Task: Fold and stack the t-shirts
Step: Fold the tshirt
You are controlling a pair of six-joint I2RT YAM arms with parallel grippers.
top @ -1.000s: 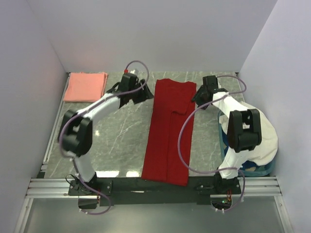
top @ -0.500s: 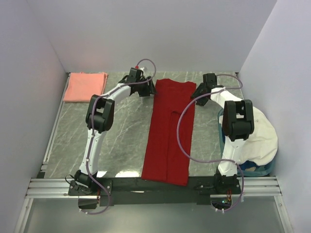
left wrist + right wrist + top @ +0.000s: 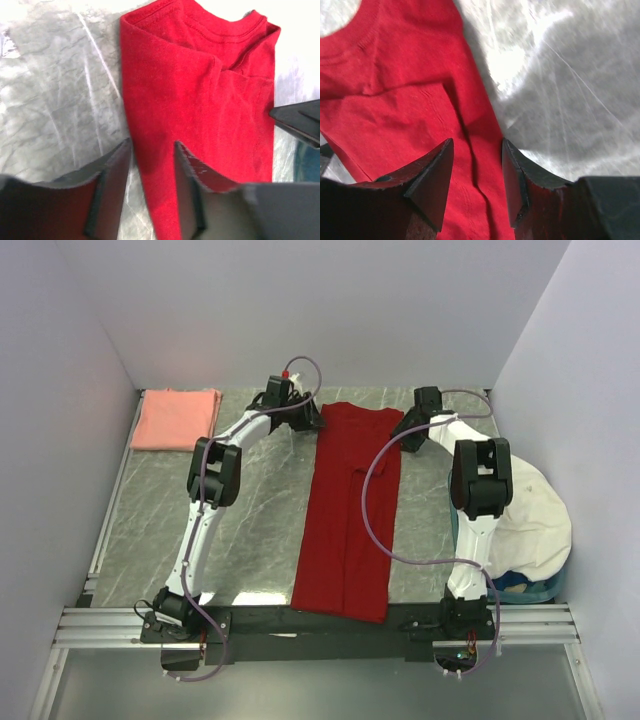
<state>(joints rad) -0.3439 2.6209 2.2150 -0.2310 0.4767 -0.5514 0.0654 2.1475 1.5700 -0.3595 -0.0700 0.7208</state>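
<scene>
**While the deep red shirt is lying flat, two spread claws are bracketing its collar end**

Where the table (image 3: 250, 510) is meeting the far wall, the salmon-pink t-shirt (image 3: 177, 418) is lying folded, well off to the left of the left claw (image 3: 303, 422) and apart from it; that claw (image 3: 152, 155) is reaching over the left edge of the deep red t-shirt (image 3: 347, 510), its fingers (image 3: 117, 165) standing spread with a clear gap, one over bare table and the other over red cloth, so that the shirt's (image 3: 200, 100) side edge is running between them; the collar is lying just ahead of the fingertips. The red shirt is stretching as a long folded strip from between the two claws back toward the arm bases. The right claw (image 3: 408, 432) is hanging at the shirt's opposite edge; its fingers (image 3: 432, 175) are also standing apart, and the right border of the red cloth (image 3: 395, 100) is passing through the gap (image 3: 475, 150), with table showing to its right. Behind and to the right of that claw, a white cloth (image 3: 530, 520) is heaping over a blue basket (image 3: 520, 585).
</scene>
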